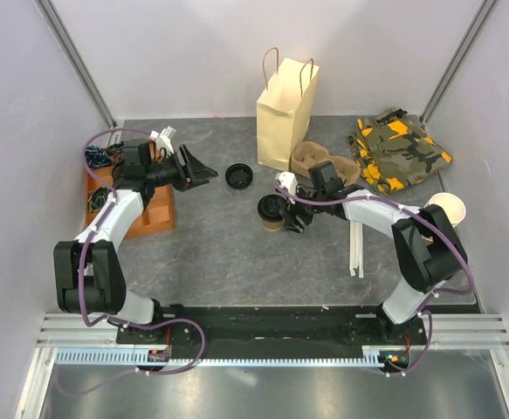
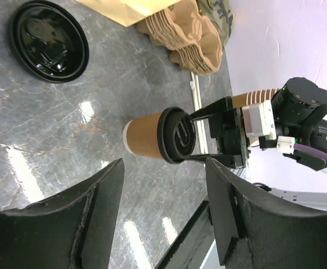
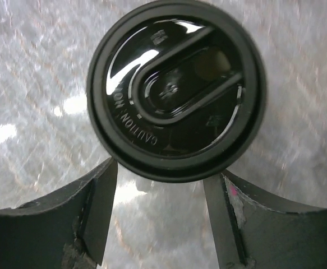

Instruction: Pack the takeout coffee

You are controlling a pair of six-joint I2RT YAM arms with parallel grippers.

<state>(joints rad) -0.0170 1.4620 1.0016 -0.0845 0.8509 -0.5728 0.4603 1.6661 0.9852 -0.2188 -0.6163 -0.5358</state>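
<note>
The takeout coffee (image 1: 271, 212), a brown paper cup with a black lid, stands upright on the grey table, in front of the tan paper bag (image 1: 286, 100). My right gripper (image 1: 289, 216) is open at the cup's right side. From above, the right wrist view shows the lid (image 3: 176, 89), and the two fingertips (image 3: 104, 185) reach just under its near rim without closing on the cup. My left gripper (image 1: 203, 174) hovers open and empty to the left. It looks across at the cup (image 2: 146, 137) and at the right gripper (image 2: 190, 137) flanking the lid.
A loose black lid (image 1: 239, 175) lies between my left gripper and the bag. Pulp cup carriers (image 1: 324, 161) sit right of the bag, with a camouflage cloth (image 1: 400, 148) beyond. A stack of pale cups (image 1: 448, 209) is by the right arm. An orange tray (image 1: 154, 216) is at the left.
</note>
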